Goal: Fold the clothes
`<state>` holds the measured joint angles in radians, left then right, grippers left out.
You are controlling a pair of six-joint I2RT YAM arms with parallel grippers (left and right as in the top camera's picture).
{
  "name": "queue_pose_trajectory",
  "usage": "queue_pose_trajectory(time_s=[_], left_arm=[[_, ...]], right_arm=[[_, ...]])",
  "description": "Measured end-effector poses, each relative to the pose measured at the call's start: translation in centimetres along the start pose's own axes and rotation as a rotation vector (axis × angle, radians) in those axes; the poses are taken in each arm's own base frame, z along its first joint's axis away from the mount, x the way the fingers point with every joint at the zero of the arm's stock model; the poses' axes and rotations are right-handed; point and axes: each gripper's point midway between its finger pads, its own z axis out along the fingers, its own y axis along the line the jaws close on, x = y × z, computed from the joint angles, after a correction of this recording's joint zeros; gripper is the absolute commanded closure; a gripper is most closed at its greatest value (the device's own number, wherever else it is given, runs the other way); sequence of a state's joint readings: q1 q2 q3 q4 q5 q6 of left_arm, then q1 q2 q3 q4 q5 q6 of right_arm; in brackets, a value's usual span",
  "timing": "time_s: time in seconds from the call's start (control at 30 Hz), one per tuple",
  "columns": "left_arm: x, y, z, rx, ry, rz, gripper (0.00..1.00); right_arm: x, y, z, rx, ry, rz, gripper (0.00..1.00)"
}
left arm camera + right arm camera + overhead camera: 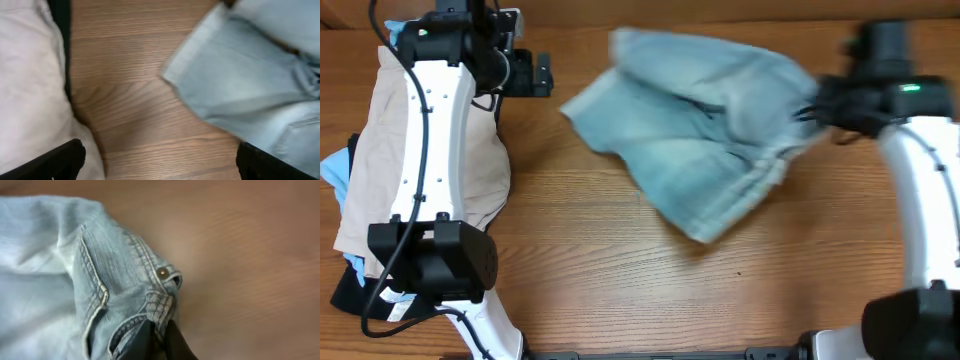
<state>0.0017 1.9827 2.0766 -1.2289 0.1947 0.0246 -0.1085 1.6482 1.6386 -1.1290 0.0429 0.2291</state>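
— How many garments are there, from the left?

— At the left edge there is one pile. It has one pair of beige shorts (485, 175), one black garment (345, 290) under its near end, and one scrap of light-blue cloth (332, 170) poking out at the far left. I cannot tell what that scrap belongs to.

— And the left gripper (159, 152)?

— It hangs over the bare worktop (620, 280) between the pile and the denim. Its two fingers are spread wide with nothing between them.

— Where is the piece to be folded?

— One pair of denim shorts (700, 140) swings from the right gripper over the middle of the worktop, well apart from the pile. It is blurred in the overhead view. A pale corner of it shows on the right of the left wrist view.

— The right side?

— The right gripper (157, 337) is pinched onto the shorts' right edge, both fingers tight on a stitched seam. One metal rivet (162, 272) sits just above the pinch.
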Motion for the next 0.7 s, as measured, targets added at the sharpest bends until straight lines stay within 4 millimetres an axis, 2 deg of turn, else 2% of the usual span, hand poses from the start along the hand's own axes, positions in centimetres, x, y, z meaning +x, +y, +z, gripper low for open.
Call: queue_pose_trajectory(time_s=[0.03,0.1,0.13,0.2,0.3,0.4,0.53,0.6,0.7], left_arm=[[0.0,-0.6,0.1,0.006,0.002,0.018,0.0],[0.1,-2.1,0.3,0.02,0.007,0.06,0.0],[0.2,-3.0,0.5,0.028,0.009,0.086,0.0],[0.3,-4.6,0.7,0.043,0.01,0.13,0.0],[0.1,-7.2,1.0,0.067,-0.004,0.204,0.0],[0.1,-9.5,1.8,0.09,-0.009,0.277,0.0],[0.7,-12.2,4.4,0.117,0.021,0.382,0.0],[1.0,-13.4,6.6,0.13,0.037,0.432,0.0],[2.2,-14.8,11.0,0.147,0.092,0.504,0.0]], right_arm=[[-0.1,-2.3,0.6,0.023,0.024,0.057,0.64],[0.4,-6.0,1.6,0.049,0.074,0.155,0.34],[0.7,-7.5,2.1,0.056,0.098,0.197,0.26],[1.4,-9.8,3.2,0.057,0.148,0.265,0.17],[2.8,-11.8,4.8,0.04,0.223,0.343,0.15],[3.5,-12.1,5.7,-0.001,0.266,0.387,0.14],[3.3,-10.5,5.6,-0.081,0.27,0.385,0.14],[3.3,-9.1,5.7,-0.112,0.278,0.362,0.14],[3.3,-6.4,5.8,-0.156,0.281,0.3,0.14]])
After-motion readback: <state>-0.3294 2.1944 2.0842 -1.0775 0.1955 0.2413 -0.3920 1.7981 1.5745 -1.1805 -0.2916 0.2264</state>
